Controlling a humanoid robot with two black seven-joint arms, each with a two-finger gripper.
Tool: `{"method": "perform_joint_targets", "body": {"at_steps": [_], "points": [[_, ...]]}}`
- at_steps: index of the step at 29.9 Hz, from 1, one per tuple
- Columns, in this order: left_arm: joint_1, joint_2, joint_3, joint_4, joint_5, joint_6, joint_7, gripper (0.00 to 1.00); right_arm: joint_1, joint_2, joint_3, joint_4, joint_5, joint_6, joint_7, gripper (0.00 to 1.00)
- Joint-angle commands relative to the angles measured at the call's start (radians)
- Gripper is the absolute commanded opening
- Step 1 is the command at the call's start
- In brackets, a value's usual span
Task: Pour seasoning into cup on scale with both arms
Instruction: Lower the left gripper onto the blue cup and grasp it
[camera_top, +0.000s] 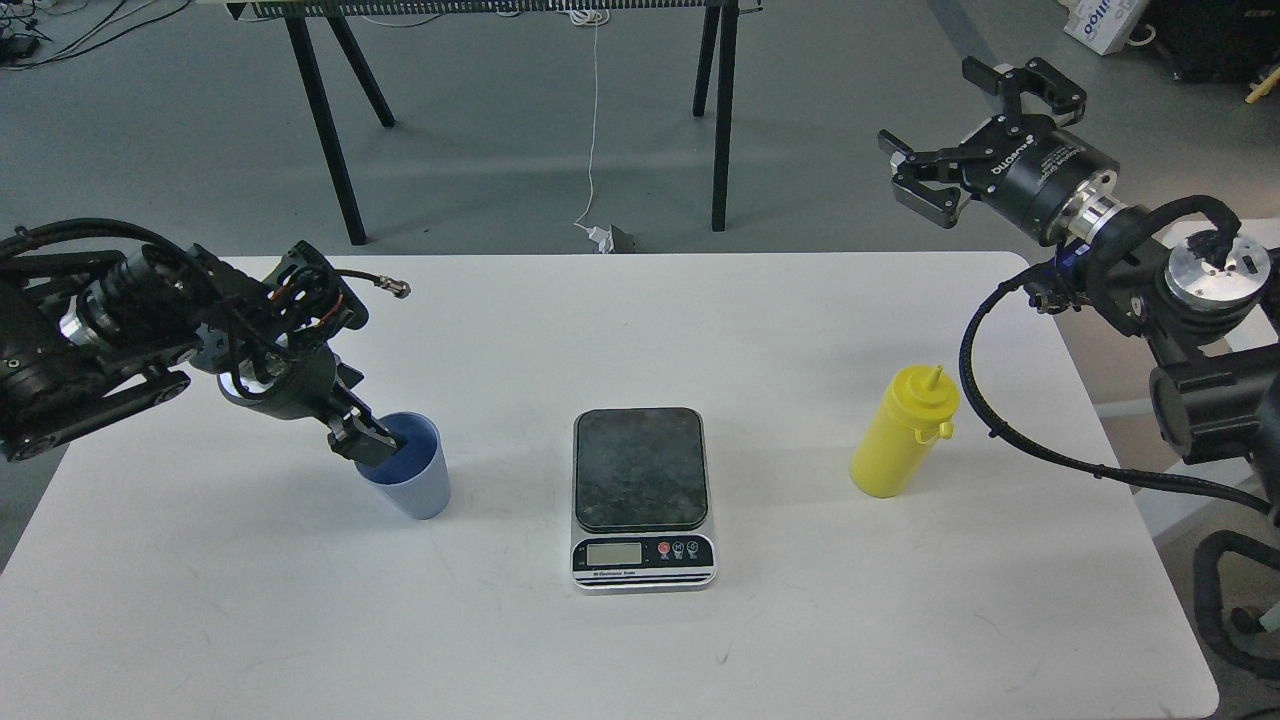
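Observation:
The light blue cup (420, 492) stands upright on the white table (640, 640), left of the scale (640, 470). The scale's dark plate is bare. My left gripper (372, 440) is down at the cup's left rim, with its dark tip reaching over or into the mouth; its fingers cannot be told apart. The yellow seasoning bottle (900, 435) stands upright to the right of the scale, nozzle up, cap hanging off. My right gripper (932, 108) is open and empty, high above the table's far right corner, well away from the bottle.
Black trestle legs (720, 110) and a white cable (594, 120) stand on the grey floor beyond the table's far edge. My right arm's cable loom (985, 400) hangs close to the bottle's right side.

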Motion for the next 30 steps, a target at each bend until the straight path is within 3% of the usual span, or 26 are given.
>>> {"method": "perform_joint_targets", "body": {"at_steps": [1, 7, 13, 18, 22, 26, 28, 30], "points": [[0.006, -0.014, -0.001, 0.025, -0.001, 0.0, 0.0, 0.98, -0.002, -0.001, 0.0, 0.0, 0.0, 0.0, 0.0, 1.0], [0.011, -0.027, 0.001, 0.031, -0.006, 0.0, 0.0, 0.95, -0.004, -0.004, 0.0, 0.001, 0.0, 0.0, 0.0, 1.0], [0.014, -0.029, -0.001, 0.029, -0.006, 0.0, 0.0, 0.84, -0.007, -0.006, 0.002, 0.001, 0.0, 0.0, 0.0, 1.0], [0.014, -0.027, 0.001, 0.029, -0.006, 0.0, 0.0, 0.66, -0.007, -0.006, 0.002, 0.001, 0.0, 0.001, 0.0, 1.0], [0.015, -0.027, 0.007, 0.031, 0.0, 0.0, 0.0, 0.41, -0.008, -0.007, 0.002, 0.001, 0.0, 0.001, 0.0, 1.0], [0.015, -0.027, 0.014, 0.029, 0.002, 0.0, 0.0, 0.25, -0.01, -0.007, 0.002, 0.001, 0.0, 0.001, 0.0, 1.0], [0.017, -0.027, 0.016, 0.031, 0.002, 0.0, 0.0, 0.12, -0.012, -0.007, 0.002, 0.001, 0.0, 0.001, 0.0, 1.0], [0.014, -0.026, 0.014, 0.031, 0.002, 0.0, 0.0, 0.08, -0.018, -0.007, 0.002, 0.001, 0.0, 0.003, 0.0, 1.0]]}}
